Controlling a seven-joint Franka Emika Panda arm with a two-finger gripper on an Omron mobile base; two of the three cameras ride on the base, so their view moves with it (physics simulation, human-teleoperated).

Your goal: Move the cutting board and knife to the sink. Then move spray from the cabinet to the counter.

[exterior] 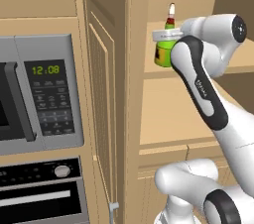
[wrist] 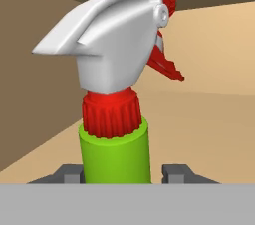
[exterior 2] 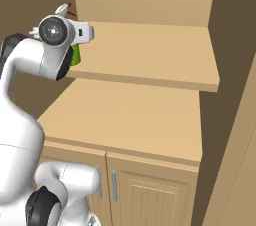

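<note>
The spray [exterior: 162,52] is a green bottle with a red collar and a white trigger head. It stands upright at the front left corner of the cabinet's upper shelf [exterior 2: 150,52]. My gripper [wrist: 122,173] reaches in level with it, and its fingertips [wrist: 175,171] sit on either side of the green body [wrist: 114,154], not yet shut on it. From the right base view my arm covers most of the spray [exterior 2: 75,56]. I cannot tell whether its base touches the shelf. The cutting board, knife, sink and counter are out of view.
The cabinet door [exterior: 101,94] stands open on the left of the opening. A silver microwave [exterior: 39,94] and an oven [exterior: 39,193] are left of it. A lower shelf [exterior 2: 125,115] lies below, above closed lower doors [exterior 2: 150,195].
</note>
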